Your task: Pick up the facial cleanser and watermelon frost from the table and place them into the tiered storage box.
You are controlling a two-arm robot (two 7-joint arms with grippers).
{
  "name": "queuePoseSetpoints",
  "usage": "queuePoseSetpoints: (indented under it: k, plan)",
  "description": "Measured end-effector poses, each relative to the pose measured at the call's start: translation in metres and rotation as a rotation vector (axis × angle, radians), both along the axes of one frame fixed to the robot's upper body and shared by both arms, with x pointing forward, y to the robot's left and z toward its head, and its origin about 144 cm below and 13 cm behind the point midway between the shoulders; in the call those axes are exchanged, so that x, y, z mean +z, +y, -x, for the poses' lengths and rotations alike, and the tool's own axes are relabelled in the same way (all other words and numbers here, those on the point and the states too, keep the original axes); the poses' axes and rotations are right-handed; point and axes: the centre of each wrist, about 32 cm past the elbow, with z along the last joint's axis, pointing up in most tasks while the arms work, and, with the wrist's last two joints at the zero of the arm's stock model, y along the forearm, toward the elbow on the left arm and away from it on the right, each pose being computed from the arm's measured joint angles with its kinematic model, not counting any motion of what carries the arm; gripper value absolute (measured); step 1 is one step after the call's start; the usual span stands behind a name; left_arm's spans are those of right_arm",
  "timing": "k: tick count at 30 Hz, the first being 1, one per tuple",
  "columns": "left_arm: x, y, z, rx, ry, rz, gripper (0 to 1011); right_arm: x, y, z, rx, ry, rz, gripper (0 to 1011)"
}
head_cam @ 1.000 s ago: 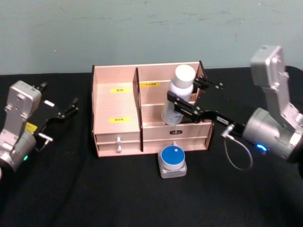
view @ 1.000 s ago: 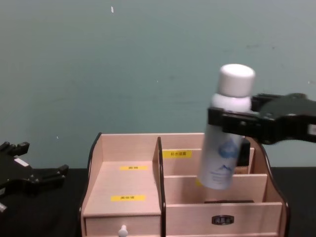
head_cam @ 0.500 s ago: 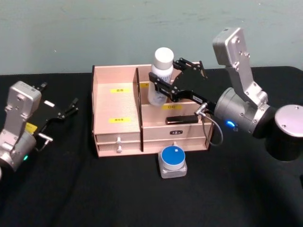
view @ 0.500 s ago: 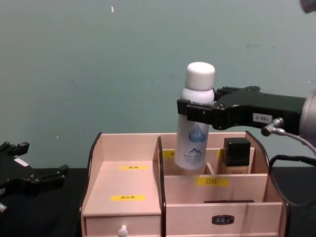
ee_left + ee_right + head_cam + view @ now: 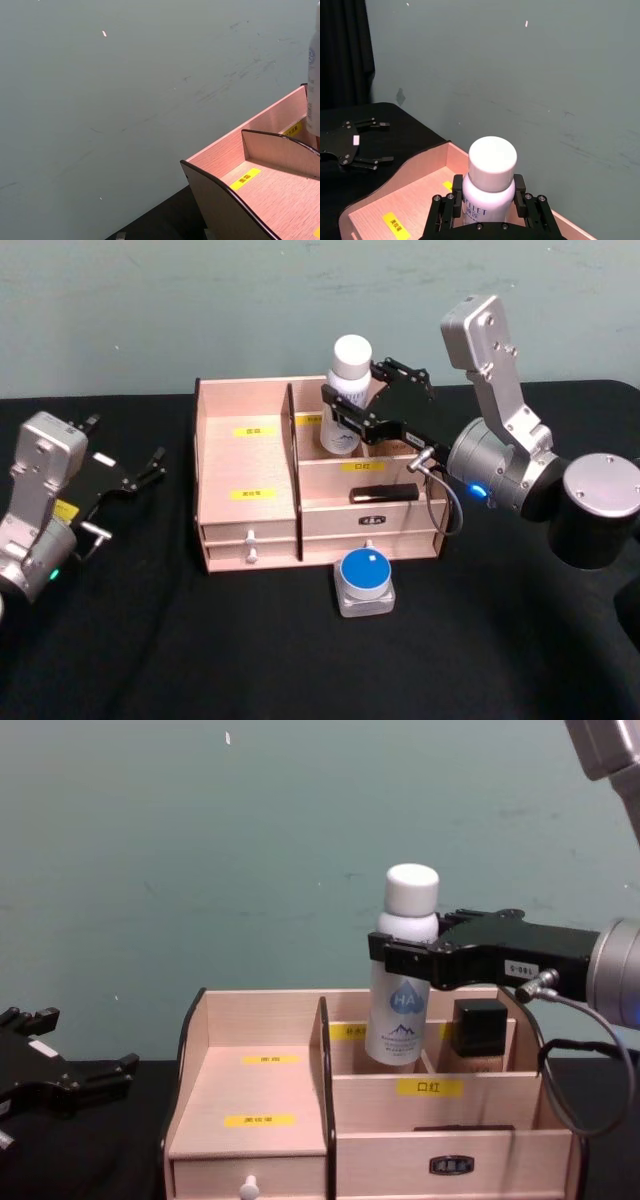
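The tiered storage box [image 5: 225, 468] stood mid-table, and everything else is placed from it. The right gripper [image 5: 488, 210] reached over its right half, fingers pinching a white-capped bottle [image 5: 402, 990], apparently the facial cleanser, from both sides. The bottle stood upright in the back tier, just right of the box's central divider, its base still showing just above the middle step, so it did not yet touch the compartment floor. The left gripper [image 5: 120, 490] sat idle well to the left of the box, fingers spread and holding nothing. A small blue-lidded tub [image 5: 365, 578], probably the watermelon frost, stood on the table just in front of the box's drawers. By my reading, the first placement was nearly done, with only the last lowering and the release left, and the tub's whole pick and place remained. The bottle carried a blue drop mark reading "HA" and partly hidden letters ending "LLET". One yellow label [image 5: 428, 1087] on the middle step read "口红"; the others were too small to read.
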Motion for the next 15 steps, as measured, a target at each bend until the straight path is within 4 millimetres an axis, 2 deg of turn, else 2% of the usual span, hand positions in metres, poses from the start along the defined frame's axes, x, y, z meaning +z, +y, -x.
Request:
queuePoseSetpoints:
  k: [15]
  plan:
    - [0.0, 0.0, 0.0, 0.0, 0.0, 0.0, 1010, -0.004, 0.0054, -0.008, 0.0, 0.012, 0.006, 594]
